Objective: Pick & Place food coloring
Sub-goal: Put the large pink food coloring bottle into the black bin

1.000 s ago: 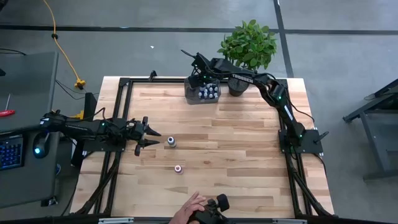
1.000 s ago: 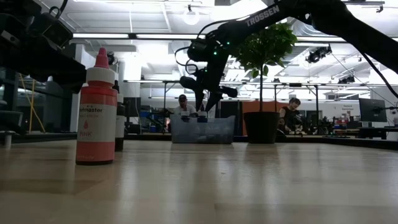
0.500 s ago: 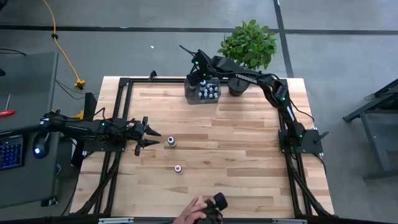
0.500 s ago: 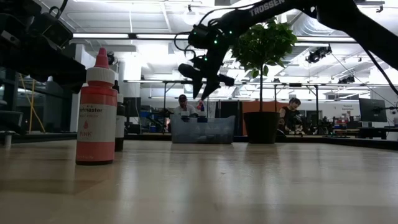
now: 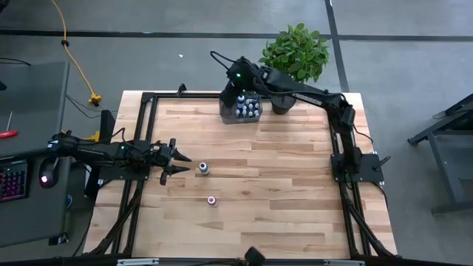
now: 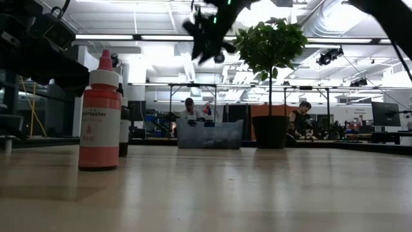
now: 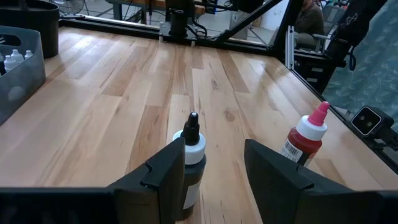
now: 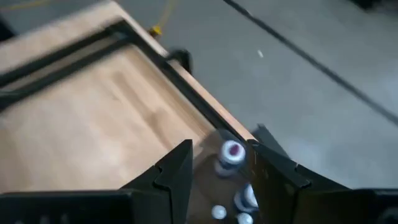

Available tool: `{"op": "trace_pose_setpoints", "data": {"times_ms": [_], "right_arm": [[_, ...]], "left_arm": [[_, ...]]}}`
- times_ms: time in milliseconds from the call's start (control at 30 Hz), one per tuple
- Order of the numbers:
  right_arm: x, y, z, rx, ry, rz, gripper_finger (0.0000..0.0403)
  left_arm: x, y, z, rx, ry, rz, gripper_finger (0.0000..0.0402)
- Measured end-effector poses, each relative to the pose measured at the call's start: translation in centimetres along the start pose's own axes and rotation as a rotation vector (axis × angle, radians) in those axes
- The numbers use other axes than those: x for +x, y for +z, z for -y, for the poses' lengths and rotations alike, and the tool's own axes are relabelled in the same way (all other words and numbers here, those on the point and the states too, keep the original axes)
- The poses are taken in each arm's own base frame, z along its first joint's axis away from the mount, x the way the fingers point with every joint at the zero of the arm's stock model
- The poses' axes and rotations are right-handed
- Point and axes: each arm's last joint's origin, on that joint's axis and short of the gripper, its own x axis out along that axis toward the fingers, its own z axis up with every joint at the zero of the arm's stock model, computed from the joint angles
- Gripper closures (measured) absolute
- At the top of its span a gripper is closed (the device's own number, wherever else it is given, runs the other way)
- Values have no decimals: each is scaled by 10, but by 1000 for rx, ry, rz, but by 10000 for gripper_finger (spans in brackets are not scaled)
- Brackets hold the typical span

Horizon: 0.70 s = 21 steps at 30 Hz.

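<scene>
Now the right hand [image 5: 238, 76] is seen higher than a second ago: in the low view it has been lifted from just above the grey tray [image 5: 224, 112] to near the top of the picture [image 6: 207, 29]. In the right wrist view a small capped bottle [image 8: 231, 154] is framed between its dark prongs, with more food coloring bottles [image 5: 248, 109] in the tray beneath. This hand is not clamped on that bottle but merely raised over it.

The left hand [image 5: 174, 161] has not been shifted. It is held low over the tabletop [image 5: 281, 177] with its fingers [image 7: 168, 171] apart, and a dark bottle [image 7: 191, 158] stands just ahead between them, ungripped. A pink bottle [image 5: 212, 200] stands near, toward the front edge.

The lift is judged to close one visit to the tray, and the two loose bottles are taken as work not yet done.
</scene>
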Motion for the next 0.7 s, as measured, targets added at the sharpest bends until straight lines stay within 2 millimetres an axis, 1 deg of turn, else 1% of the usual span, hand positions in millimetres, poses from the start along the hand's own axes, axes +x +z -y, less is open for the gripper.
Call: {"op": "trace_pose_setpoints", "data": {"times_ms": [67,200,267,367,500,600,700], "right_arm": [[-20,5,-11,-36,34,42,263],[-61,8,-35,-103,111,96,263],[-82,5,-47,-150,157,100,263],[-108,-4,-64,-223,254,62,263],[-133,-20,-82,-296,381,-36,263],[-149,-30,-94,-348,456,-70,263],[-159,-39,-108,-413,538,-94,263]], "left_arm": [[0,0,0,0,0,0,238],[0,0,0,0,0,0,238],[0,0,0,0,0,0,238],[0,0,0,0,0,0,238],[0,0,0,0,0,0,238],[0,0,0,0,0,0,238],[0,0,0,0,0,0,238]]}}
